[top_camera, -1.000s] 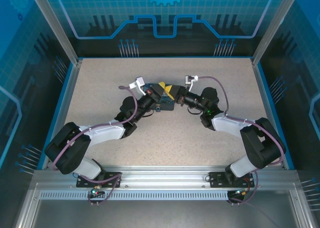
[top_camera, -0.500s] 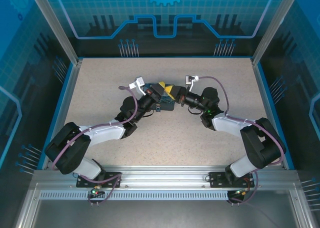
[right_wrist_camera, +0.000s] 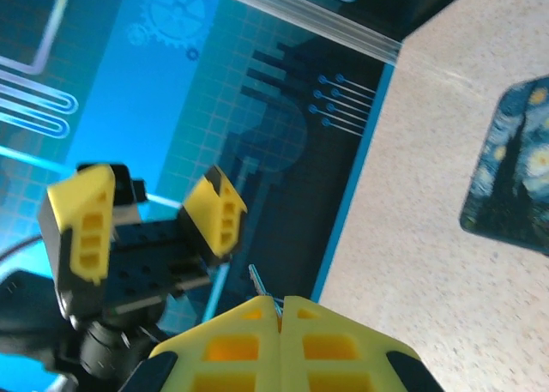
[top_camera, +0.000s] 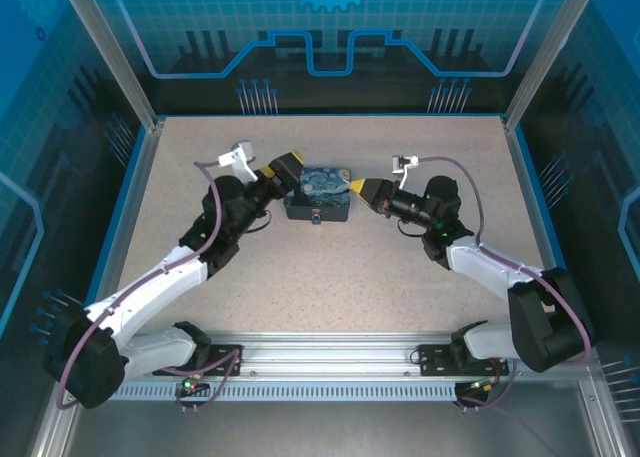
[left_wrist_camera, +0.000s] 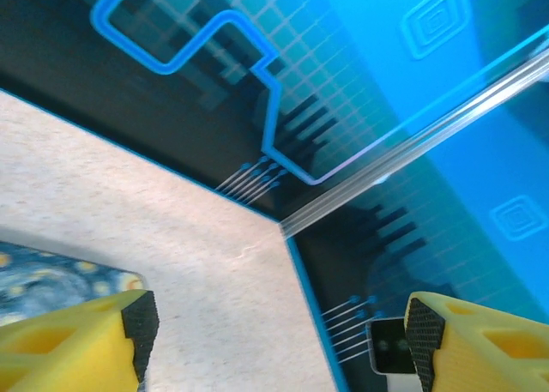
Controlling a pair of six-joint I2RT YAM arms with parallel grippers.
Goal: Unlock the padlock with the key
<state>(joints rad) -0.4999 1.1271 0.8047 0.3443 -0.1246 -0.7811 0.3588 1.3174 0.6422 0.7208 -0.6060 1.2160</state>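
Observation:
The blue-and-yellow painted tin [top_camera: 318, 191] lies mid-table. A tiny dark padlock [top_camera: 316, 217] hangs at its near edge, too small to make out in detail. My left gripper [top_camera: 286, 168] sits just left of the tin, open and empty; in its wrist view the gripper [left_wrist_camera: 283, 328] has wide-apart pads [left_wrist_camera: 141, 322] and the tin's corner [left_wrist_camera: 39, 276] shows at lower left. My right gripper [top_camera: 357, 188] hovers just right of the tin. In its wrist view this gripper [right_wrist_camera: 279, 304] is shut on the thin key [right_wrist_camera: 256, 280], whose blade pokes out past the tips.
Blue walls and aluminium posts [top_camera: 112, 57] ring the speckled table [top_camera: 330, 277]. In the right wrist view the left gripper [right_wrist_camera: 146, 212] faces me beyond the key, with the tin [right_wrist_camera: 515, 173] at the right.
Both grippers have drawn back off the tin: the left one to the left and now open, the right one to the right with the key. The tin's lid is now uncovered.

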